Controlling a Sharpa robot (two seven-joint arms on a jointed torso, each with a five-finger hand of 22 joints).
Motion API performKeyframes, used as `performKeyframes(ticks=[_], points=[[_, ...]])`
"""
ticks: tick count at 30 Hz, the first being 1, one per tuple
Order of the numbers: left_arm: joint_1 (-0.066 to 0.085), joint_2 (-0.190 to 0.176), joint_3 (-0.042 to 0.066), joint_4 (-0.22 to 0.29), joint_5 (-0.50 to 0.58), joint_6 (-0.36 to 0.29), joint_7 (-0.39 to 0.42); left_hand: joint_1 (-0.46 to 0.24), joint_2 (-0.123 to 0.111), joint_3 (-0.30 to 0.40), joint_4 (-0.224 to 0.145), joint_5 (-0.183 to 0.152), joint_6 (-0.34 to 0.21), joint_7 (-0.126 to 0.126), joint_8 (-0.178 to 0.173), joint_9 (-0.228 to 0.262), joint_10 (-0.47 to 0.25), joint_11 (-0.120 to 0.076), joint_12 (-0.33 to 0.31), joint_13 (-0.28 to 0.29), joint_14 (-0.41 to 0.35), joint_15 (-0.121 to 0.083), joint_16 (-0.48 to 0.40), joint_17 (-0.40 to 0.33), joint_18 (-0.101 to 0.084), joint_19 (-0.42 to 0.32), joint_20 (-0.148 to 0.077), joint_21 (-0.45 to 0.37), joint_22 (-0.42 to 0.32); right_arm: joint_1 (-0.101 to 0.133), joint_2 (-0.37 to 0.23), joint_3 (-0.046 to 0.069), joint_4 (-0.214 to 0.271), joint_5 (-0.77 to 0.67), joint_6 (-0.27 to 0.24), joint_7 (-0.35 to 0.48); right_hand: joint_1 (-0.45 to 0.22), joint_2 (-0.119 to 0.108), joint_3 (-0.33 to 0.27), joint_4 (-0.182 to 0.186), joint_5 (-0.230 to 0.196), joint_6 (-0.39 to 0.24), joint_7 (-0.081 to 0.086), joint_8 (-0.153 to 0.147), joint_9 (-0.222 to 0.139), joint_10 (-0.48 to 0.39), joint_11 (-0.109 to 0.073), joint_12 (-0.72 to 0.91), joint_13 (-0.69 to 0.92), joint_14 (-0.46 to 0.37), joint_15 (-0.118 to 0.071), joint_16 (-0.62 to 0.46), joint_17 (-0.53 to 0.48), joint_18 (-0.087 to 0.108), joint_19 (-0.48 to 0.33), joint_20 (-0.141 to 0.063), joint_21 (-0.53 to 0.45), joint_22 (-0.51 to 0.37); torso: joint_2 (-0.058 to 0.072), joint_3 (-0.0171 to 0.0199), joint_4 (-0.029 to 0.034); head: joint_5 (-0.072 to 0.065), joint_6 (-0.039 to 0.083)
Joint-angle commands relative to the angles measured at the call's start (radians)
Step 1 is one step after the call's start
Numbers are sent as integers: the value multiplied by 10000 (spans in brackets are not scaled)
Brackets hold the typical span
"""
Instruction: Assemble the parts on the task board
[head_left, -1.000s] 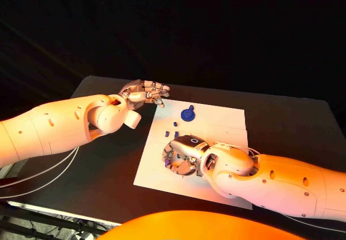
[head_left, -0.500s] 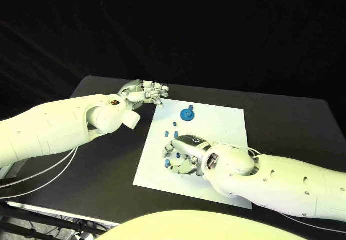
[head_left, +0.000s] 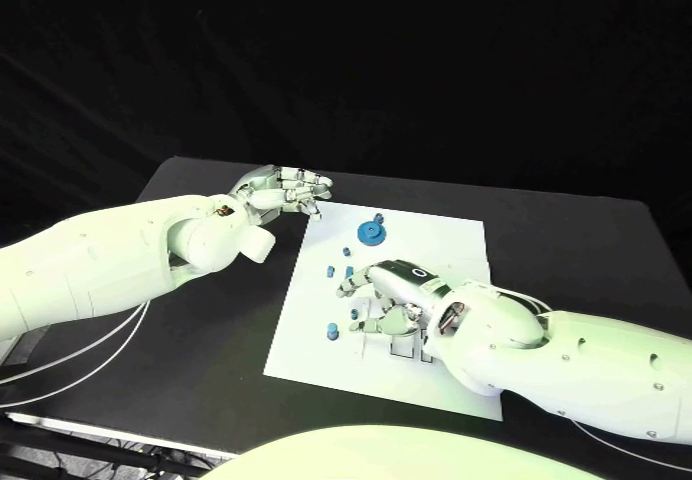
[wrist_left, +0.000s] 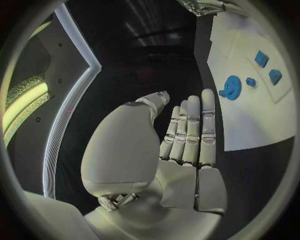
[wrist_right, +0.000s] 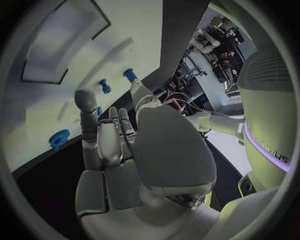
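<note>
The right hand (head_left: 387, 300) hangs low over the middle of the task board (head_left: 447, 240), fingers loosely spread and holding nothing that I can see; small blue parts (head_left: 339, 270) lie just beside its fingertips toward the board's left edge, one more (head_left: 333, 330) nearer the front-left corner; the blue gear (head_left: 372, 231) rests toward the far edge, between both hands; the left hand (head_left: 284, 188) hovers off the far-left corner, fingers straight and together, empty; the right hand looks nearer the small parts.
</note>
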Motion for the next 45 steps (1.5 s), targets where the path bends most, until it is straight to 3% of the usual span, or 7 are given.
performKeyframes(ticks=[1, 9, 14, 20, 24, 32, 45], points=[[7, -27, -6, 33, 37, 152, 48, -31, -1, 5, 80, -7, -76, 242, 78, -17, -90, -16, 65, -16, 26, 73, -36, -17, 132, 51, -4, -66, -22, 195, -445, 35, 259, 1214, -897, 773, 88, 32, 139, 41, -42, 49, 102, -42, -23, 576, -90, 284, 24, 35, -129, -40, 31, 77, 141, -80, 189, 73, -17, -11, -30, -46, 42], [7, -51, -34, 21, 44, 154, 35, -31, -1, 5, 80, -7, -76, 242, 78, -17, -90, -16, 65, -16, 26, 73, -36, -17, 132, 51, -4, -66, -22, 749, -1906, 72, 863, 3405, -968, 442, -160, 28, 737, 371, -47, 754, -17, 215, -27, 2773, -359, 790, 49, 292, -336, 359, 819, -117, 595, -256, 1457, 633, -69, -23, -71, -495, 157], [7, -41, -41, -1, 45, 154, 21, -35, -4, -2, 90, -7, -79, 242, 83, -19, -92, -16, 68, -18, 25, 73, -35, -19, 132, 51, -3, -74, -27, 899, -2906, 74, 1198, 4337, -488, -277, -434, -170, 924, 623, -75, 1433, -435, 600, 63, 4581, -872, 2300, 1125, 603, -745, 1032, 2138, -388, 1108, -616, 3269, 1440, -90, -36, -122, -730, 207], [7, -33, -44, 4, 46, 144, 24, -35, -4, -2, 90, -7, -79, 242, 83, -19, -92, -16, 68, -18, 25, 73, -35, -19, 132, 51, -3, -74, -27, 930, -3871, 42, 1585, 4328, 791, -1557, -1824, 5, 309, 853, -100, 1389, -567, 1227, 434, 5846, -943, 9166, 10019, 802, -799, 1616, 3353, -689, 1497, -685, 5263, 2456, -100, -24, -130, -966, 196], [7, -29, -45, 20, 46, 155, 37, -35, -4, -2, 90, -7, -79, 242, 83, -19, -92, -16, 68, -18, 25, 73, -35, -19, 132, 51, -3, -74, -27, 908, -4266, 16, 1854, 3977, 1295, -2156, -2337, 198, -300, 893, -102, 1232, -601, 1585, 775, 6264, -950, 10181, 11735, 883, -801, 1796, 3840, -745, 1566, -684, 5639, 2672, -105, -29, -145, -1025, 217], [5, -48, -46, 71, 46, 192, 81, -41, -11, -14, 107, -6, -87, 241, 90, -22, -101, -15, 70, -22, 23, 75, -35, -22, 133, 53, 0, -87, -36, 810, -4676, -33, 2266, 3225, 1916, -3481, -3130, 506, -1580, 917, -77, 1142, -667, 1981, 1149, 6540, -1000, 10546, 12555, 956, -830, 1946, 4271, -805, 1667, -703, 6019, 2868, -121, -48, -168, -1185, 221], [4, -49, -51, 71, 46, 207, 80, -41, -11, -14, 107, -6, -87, 241, 90, -22, -101, -15, 70, -22, 23, 75, -35, -22, 133, 53, 0, -87, -36, 518, -4513, -95, 2238, 2890, 1929, -4049, -3064, 546, -2229, 919, -50, 1346, -795, 2395, 1403, 6493, -1104, 10456, 12569, 956, -911, 1953, 4299, -799, 1654, -761, 5984, 2905, -116, -55, -164, -1217, 284]])
